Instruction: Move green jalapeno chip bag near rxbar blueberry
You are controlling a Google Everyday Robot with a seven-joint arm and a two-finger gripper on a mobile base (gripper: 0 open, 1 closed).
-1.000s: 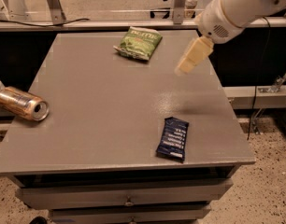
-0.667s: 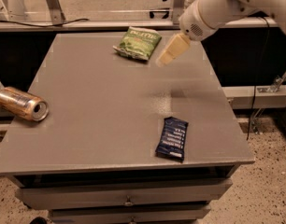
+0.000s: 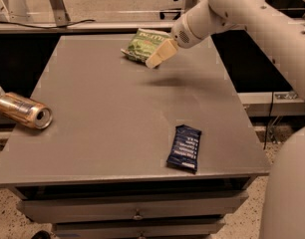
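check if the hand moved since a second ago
Yes. The hand moved left toward the green jalapeno chip bag, which stayed put; it now overlaps the bag's right edge.

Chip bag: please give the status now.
Gripper at right edge of bag. Bag at far side of table, not yet near bar. Can at left edge, off the path.

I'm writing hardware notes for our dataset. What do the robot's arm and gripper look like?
The arm is smooth white, made of thick rounded tubular segments, with no loose cables showing. Its wrist end has a round patch of small dark holes. The gripper, a cream-tan wedge, is above the far side of the table, at the right edge of the green jalapeno chip bag.
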